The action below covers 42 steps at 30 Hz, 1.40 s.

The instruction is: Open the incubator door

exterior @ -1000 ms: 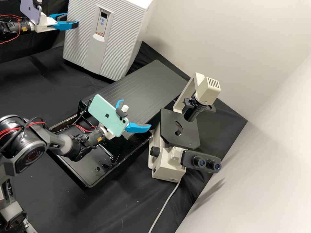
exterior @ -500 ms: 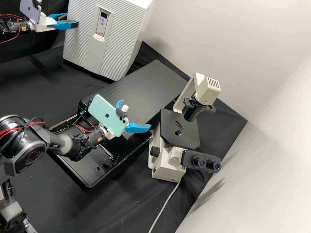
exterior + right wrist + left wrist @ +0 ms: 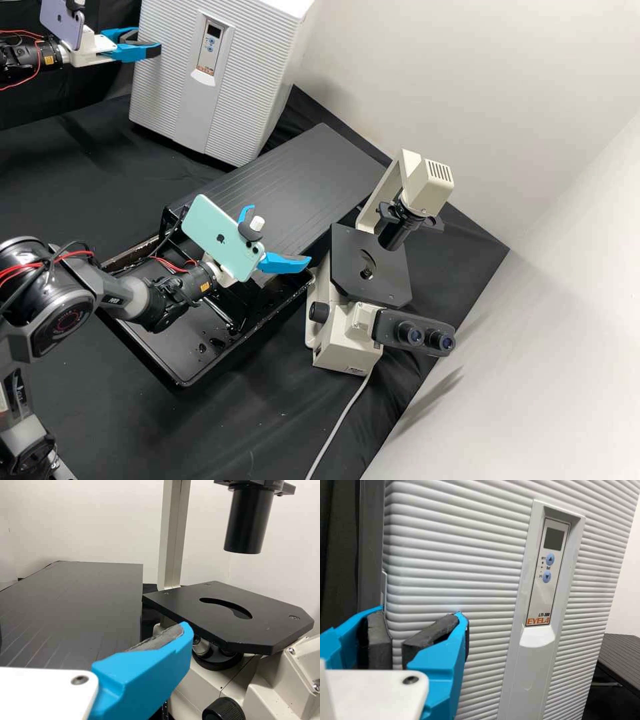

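The white incubator (image 3: pixel 247 80), its ribbed front door (image 3: pixel 170 87) closed, stands at the back left. At the door's left side is my left gripper (image 3: pixel 148 41). In the left wrist view, the left gripper (image 3: pixel 417 615) is open, with a gap between its dark pads. One finger (image 3: pixel 442 662) lies over the ribbed door (image 3: pixel 470 570), the other near its side edge; contact cannot be told. The control panel (image 3: pixel 547 575) is farther along. My right gripper (image 3: pixel 281 244) hangs open beside the microscope. In the right wrist view, the right gripper (image 3: pixel 94 634) has one blue finger clearly in sight.
The cream microscope (image 3: pixel 347 340) stands right of centre, its black stage (image 3: pixel 370 267) close to my right gripper. Below the right arm lies a black tray (image 3: pixel 160 363). A dark ribbed panel (image 3: pixel 313 160) sits between incubator and microscope; a grey cable (image 3: pixel 340 423) runs frontward.
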Available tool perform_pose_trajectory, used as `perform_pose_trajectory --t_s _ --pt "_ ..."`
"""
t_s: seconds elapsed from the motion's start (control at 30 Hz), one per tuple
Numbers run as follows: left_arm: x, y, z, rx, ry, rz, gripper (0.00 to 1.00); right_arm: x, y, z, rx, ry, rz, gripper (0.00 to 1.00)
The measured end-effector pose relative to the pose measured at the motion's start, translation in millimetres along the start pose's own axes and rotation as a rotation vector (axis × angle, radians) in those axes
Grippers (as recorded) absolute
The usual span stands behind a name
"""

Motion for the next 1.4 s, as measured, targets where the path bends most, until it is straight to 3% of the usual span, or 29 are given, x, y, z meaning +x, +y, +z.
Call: perform_pose_trajectory --t_s 0.9,1.1,1.4 --pt "-15.8 -4.6 5.9 -0.04 -0.024 0.005 0.0 0.0 0.0 0.0 0.0 0.0 0.0 1.0" --pt "-29.7 -2.7 13.3 -0.039 -0.035 -0.004 0.0 0.0 0.0 0.0 0.0 0.0 0.0 1.0" --pt "-54.4 -5.3 28.6 -0.078 -0.067 -0.014 0.0 0.0 0.0 0.0 0.0 0.0 0.0 1.0"
